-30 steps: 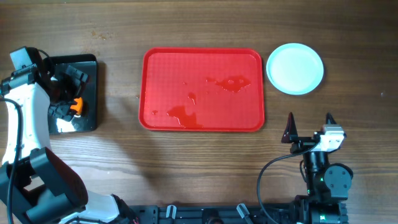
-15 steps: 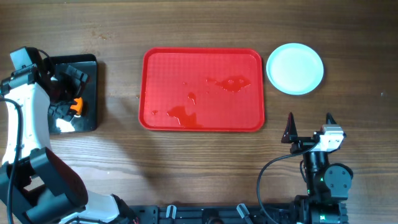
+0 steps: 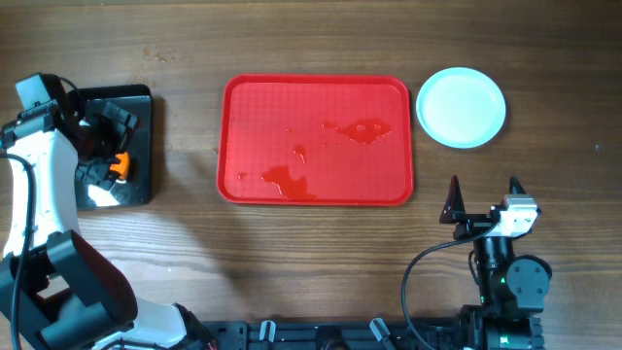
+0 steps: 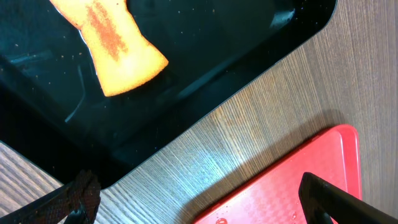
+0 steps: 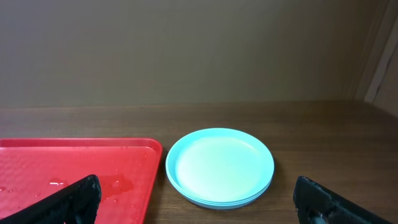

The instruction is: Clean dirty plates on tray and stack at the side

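Observation:
The pale-blue plates [image 3: 461,107] sit stacked on the table right of the red tray [image 3: 316,141]; the stack also shows in the right wrist view [image 5: 219,167]. The tray holds no plates, only wet patches, and shows in the right wrist view [image 5: 68,174] and the left wrist view [image 4: 298,186]. My right gripper [image 3: 483,194] is open and empty, near the front edge below the plates. My left gripper [image 3: 109,136] is open and empty over the black bin [image 3: 131,107]. An orange sponge [image 4: 112,43] lies in the bin [image 4: 186,68].
The black bin stands at the far left of the wooden table, left of the tray. Bare wood lies between bin and tray and along the front.

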`<move>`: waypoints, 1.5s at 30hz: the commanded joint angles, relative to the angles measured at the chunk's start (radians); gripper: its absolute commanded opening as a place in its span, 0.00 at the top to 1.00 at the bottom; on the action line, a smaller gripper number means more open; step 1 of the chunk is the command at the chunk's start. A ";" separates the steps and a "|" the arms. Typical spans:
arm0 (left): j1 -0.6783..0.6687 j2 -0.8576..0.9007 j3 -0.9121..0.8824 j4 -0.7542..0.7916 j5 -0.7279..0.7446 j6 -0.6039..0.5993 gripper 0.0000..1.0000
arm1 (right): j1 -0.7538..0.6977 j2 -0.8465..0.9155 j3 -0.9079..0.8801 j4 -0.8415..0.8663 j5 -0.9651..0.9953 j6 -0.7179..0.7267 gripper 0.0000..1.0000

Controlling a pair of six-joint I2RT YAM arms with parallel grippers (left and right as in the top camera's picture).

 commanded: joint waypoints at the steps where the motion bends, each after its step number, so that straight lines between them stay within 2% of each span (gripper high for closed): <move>1: 0.000 0.008 -0.006 0.000 0.011 0.001 0.00 | -0.004 -0.016 -0.010 0.005 0.003 0.014 0.00; 10: 0.003 0.008 -0.006 0.003 0.011 0.002 0.00 | -0.004 -0.016 -0.010 0.005 0.003 0.014 0.00; 14: 0.009 0.008 -0.006 0.002 -0.101 0.039 0.00 | -0.004 -0.016 -0.010 0.005 0.003 0.014 0.00; 17: 0.005 0.008 -0.010 -0.013 -0.102 0.048 0.00 | -0.004 -0.016 -0.010 0.005 0.003 0.014 0.00; 21: -0.032 0.005 -0.039 -0.014 -0.101 0.139 0.00 | -0.004 -0.016 -0.010 0.005 0.003 0.014 0.00; 24: -0.103 -0.029 -0.097 0.054 -0.101 0.206 0.00 | -0.004 -0.016 -0.010 0.005 0.003 0.014 0.00; 28: -0.247 -0.150 -0.219 0.216 -0.102 0.342 0.00 | -0.004 -0.016 -0.010 0.005 0.003 0.014 0.00; 31: -0.381 -0.280 -0.345 0.391 -0.106 0.454 0.00 | -0.004 -0.016 -0.010 0.005 0.003 0.014 0.01; 37: -0.497 -0.542 -0.565 0.572 -0.183 0.462 0.00 | -0.004 -0.016 -0.010 0.005 0.003 0.014 0.00; 45: -0.472 -0.912 -0.836 0.640 -0.210 0.462 0.00 | -0.004 -0.016 -0.010 0.005 0.003 0.014 0.00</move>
